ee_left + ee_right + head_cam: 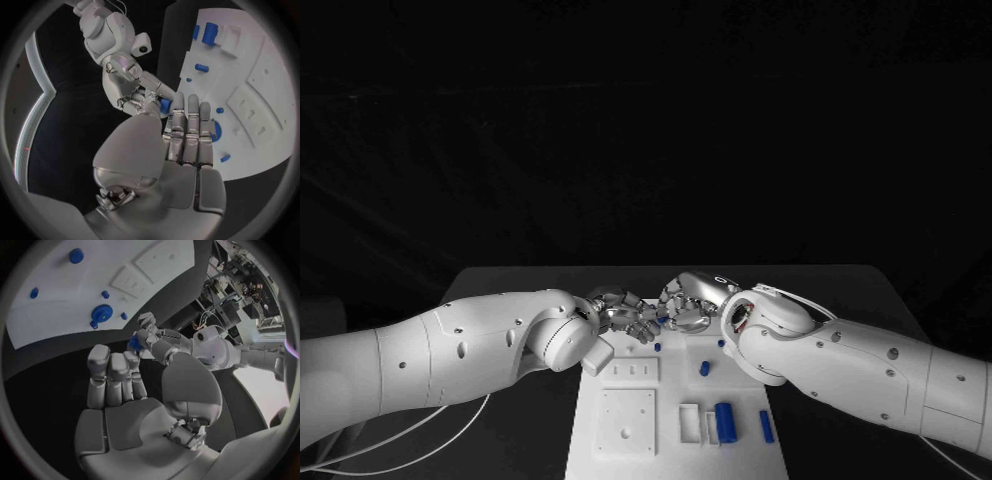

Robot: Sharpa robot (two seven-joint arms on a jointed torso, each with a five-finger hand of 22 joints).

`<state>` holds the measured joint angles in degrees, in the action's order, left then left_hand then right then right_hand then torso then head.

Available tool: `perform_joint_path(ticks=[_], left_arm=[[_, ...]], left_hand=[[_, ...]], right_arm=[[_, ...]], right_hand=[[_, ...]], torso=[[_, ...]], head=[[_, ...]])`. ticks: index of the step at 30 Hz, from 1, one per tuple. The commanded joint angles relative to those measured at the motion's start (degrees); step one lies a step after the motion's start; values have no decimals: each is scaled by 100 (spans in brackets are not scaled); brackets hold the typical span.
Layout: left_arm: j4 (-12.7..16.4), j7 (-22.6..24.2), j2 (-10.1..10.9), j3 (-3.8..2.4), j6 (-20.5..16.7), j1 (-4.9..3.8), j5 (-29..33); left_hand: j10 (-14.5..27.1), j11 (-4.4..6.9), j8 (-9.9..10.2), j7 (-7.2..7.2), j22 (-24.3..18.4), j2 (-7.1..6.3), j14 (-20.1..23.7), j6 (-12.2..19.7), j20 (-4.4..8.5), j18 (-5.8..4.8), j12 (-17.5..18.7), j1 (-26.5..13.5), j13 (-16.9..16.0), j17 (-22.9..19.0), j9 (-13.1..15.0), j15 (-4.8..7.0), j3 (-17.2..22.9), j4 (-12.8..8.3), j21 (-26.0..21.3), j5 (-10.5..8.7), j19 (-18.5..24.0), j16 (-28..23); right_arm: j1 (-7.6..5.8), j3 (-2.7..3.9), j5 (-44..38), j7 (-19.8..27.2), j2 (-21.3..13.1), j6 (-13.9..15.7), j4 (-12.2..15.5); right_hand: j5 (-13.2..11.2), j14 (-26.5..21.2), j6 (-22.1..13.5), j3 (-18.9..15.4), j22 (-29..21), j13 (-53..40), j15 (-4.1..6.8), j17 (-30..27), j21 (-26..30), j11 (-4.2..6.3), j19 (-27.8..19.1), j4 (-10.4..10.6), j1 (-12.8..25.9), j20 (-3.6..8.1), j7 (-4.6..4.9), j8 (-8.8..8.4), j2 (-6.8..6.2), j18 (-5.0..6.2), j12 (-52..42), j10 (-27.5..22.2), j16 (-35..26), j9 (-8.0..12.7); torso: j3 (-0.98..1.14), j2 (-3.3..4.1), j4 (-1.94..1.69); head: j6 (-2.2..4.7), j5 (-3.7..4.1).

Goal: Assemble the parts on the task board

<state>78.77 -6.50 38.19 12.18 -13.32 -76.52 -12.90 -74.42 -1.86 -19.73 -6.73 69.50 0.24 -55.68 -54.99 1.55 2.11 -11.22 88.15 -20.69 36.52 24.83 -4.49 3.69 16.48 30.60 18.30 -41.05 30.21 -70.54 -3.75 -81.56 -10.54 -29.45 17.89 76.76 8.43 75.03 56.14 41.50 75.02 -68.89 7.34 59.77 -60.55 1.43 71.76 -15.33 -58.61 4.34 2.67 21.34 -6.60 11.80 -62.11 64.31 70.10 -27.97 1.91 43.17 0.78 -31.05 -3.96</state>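
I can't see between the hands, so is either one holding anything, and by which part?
Each wrist view shows the opposite hand's fingertips pinching a small blue part; which hand holds it, and where, cannot be told.

One white task board (629, 425) lies on one black desk (516, 285). Five loose blue parts (726, 418) can be counted in the lower middle of the head view. Two silver hands, left (620, 315) and right (692, 300), meet above the board
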Motion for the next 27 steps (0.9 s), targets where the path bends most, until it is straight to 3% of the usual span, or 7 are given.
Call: perform_joint_path(ticks=[1, 9, 22, 24, 25, 27], left_arm=[[46, 107, -44, -21, 130, -14, 108], [69, 85, -29, -22, 118, -2, 250], [68, 73, -13, -22, 41, 2, 337], [65, 67, -13, -22, -13, 2, 432], [63, 71, -14, -22, -44, 3, 476], [58, 83, -17, -22, -86, 6, 515]], left_hand=[[-50, 5, -26, 47, -13, -22, 31, -85, -18, 42, -30, 181, -13, -9, 56, 22, 230, -24, -16, -33, 41, 19], [-145, 37, -61, 78, -19, -154, 28, -150, -19, 18, -71, 283, -53, -8, 123, 22, 444, -95, -15, -26, 60, 34], [-384, 210, -265, 224, 55, -258, -152, -450, 105, -6, -550, -106, -504, 152, 511, 163, 573, -73, 150, -52, -35, 399], [-366, 230, -281, 243, 61, -308, -152, -476, 124, -35, -653, -142, -611, 181, 594, 183, 621, -94, 151, 86, 8, 475], [-367, 242, -295, 252, 65, -348, -158, -498, 131, -54, -714, -174, -670, 196, 641, 193, 650, -99, 151, 242, 33, 517], [-333, 285, -359, 295, 82, -485, -161, -554, 166, -111, -945, -343, -906, 251, 837, 228, 755, -145, 157, 890, 109, 669]], right_arm=[[21, -8, -44, 132, 52, -149, 53], [27, -12, -60, 124, 58, -167, 8], [44, -23, -60, 121, 74, -174, -2], [44, -25, -60, 121, 74, -173, 0], [45, -26, -60, 122, 76, -176, 0], [45, -27, -60, 123, 76, -176, 7]], right_hand=[[31, -10, 255, 8, 45, 8, 30, 10, 20, 6, -7, 34, 56, 41, 219, 17, 20, 320, 5, 49, -17, -71], [33, -10, 256, 9, 45, 8, 30, 10, 21, 7, -6, 37, 57, 42, 219, 16, 21, 320, 5, 49, -17, -73], [30, -10, 256, 4, 45, 8, 30, 11, 22, 7, -5, 43, 65, 42, 219, 13, 16, 320, 6, 49, -19, -76], [30, -10, 257, 3, 45, 8, 30, 12, 22, 7, -5, 44, 67, 42, 219, 13, 16, 320, 6, 49, -19, -76], [30, -10, 257, 3, 45, 8, 30, 12, 23, 7, -5, 44, 67, 42, 219, 13, 16, 320, 6, 49, -19, -76], [30, -9, 257, 3, 45, 8, 30, 12, 23, 7, -5, 46, 68, 42, 219, 12, 17, 320, 6, 49, -19, -77]], torso=[[0, -1, 0], [-1, 1, 1], [2, 1, 0], [2, 1, 4], [1, 0, 4], [1, 0, 5]], head=[[-3, 1], [-8, 0], [-12, 5], [-14, 5], [-16, 7], [-17, 7]])
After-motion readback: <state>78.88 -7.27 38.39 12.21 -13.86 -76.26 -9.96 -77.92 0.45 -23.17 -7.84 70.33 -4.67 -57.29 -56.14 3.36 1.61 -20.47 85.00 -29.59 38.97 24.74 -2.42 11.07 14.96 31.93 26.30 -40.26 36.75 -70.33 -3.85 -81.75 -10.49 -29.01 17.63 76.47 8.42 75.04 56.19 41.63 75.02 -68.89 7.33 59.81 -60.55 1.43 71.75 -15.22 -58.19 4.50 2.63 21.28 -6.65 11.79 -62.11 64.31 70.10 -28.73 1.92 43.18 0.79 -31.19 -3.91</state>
